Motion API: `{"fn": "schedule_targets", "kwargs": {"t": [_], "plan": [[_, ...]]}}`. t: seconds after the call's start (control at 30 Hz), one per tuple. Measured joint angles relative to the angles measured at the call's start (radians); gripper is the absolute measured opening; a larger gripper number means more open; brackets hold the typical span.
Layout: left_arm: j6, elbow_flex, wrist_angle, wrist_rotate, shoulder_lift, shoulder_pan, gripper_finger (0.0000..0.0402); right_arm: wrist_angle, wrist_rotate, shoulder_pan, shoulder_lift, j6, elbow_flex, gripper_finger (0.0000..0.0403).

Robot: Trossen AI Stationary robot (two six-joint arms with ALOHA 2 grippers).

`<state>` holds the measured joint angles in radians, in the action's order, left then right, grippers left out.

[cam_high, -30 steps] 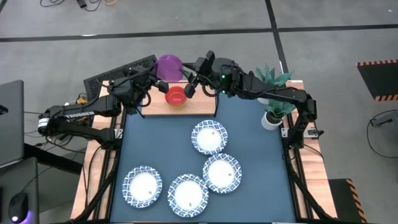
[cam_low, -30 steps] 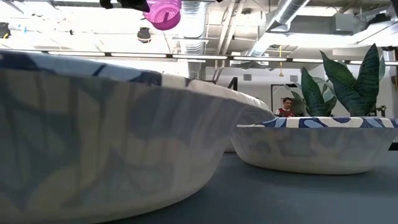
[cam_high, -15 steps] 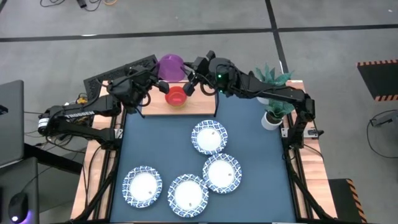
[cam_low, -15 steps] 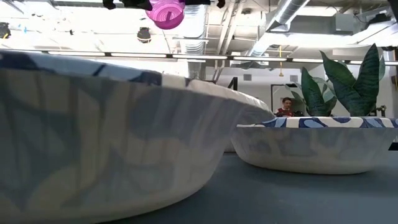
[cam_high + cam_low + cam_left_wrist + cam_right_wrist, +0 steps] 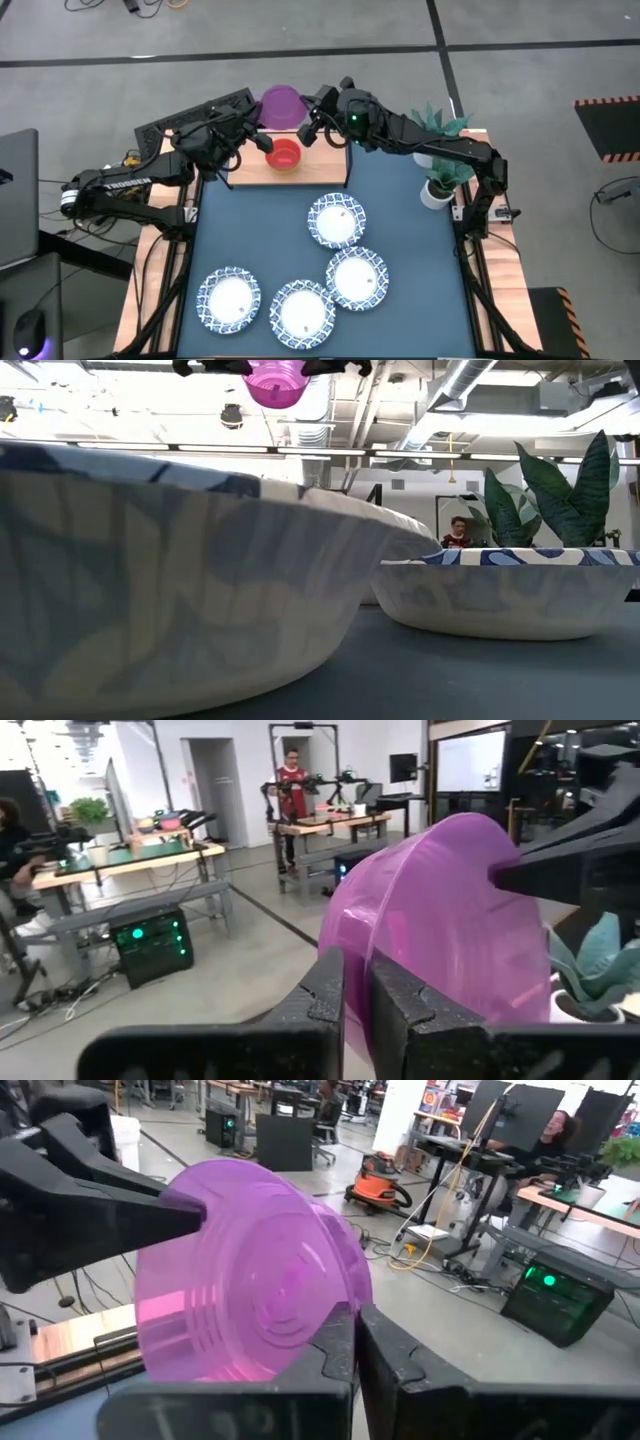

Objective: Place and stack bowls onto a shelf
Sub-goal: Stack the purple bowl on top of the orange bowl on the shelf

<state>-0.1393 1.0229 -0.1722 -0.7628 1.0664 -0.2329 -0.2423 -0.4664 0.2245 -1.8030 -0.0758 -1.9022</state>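
Note:
A magenta-purple bowl [image 5: 282, 104] hangs in the air over the table's far edge, near the shelf [image 5: 322, 170]. My left gripper [image 5: 256, 128] is shut on its left rim. My right gripper [image 5: 313, 120] is shut on its right rim. In the low view the bowl [image 5: 275, 382] shows base down. A red bowl [image 5: 284, 155] stands on its base on the shelf's wooden board. Several white bowls with blue rims [image 5: 337, 220] rest on the blue table. My left gripper pinches the bowl's rim [image 5: 372, 942] on its left side, the wall between the two fingers. The fingers lie about level and come from the table's left. The bowl is lifted clear. My right gripper pinches the opposite rim [image 5: 338, 1308] between its two fingers, reaching about level from the table's right. The bowl's open inside faces this wrist view. The bowl hangs between the two grippers, clear of the shelf.
A white plant pot [image 5: 437, 190] with a green plant stands at the table's right edge. White bowls [image 5: 500, 592] fill the near and middle table. A person [image 5: 291, 780] stands far off in the room behind.
My right gripper has shut on the bowl's right rim. My left wrist has turned, and the bowl has gone from tilted to base down and shifted slightly toward the table's right.

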Motion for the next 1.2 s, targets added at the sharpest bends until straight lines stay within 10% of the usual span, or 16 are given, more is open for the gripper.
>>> {"fn": "schedule_targets", "kwargs": {"t": [0.57,1.2], "plan": [[-0.140,0.015,0.027,0.068,-0.031,0.004,0.0230,-0.055,0.050,0.013,-0.004,0.057,0.000,0.0023],[-0.304,0.124,0.093,-0.143,-0.194,0.002,0.0255,-0.156,0.390,0.170,-0.228,0.378,-0.031,0.0023]]}}
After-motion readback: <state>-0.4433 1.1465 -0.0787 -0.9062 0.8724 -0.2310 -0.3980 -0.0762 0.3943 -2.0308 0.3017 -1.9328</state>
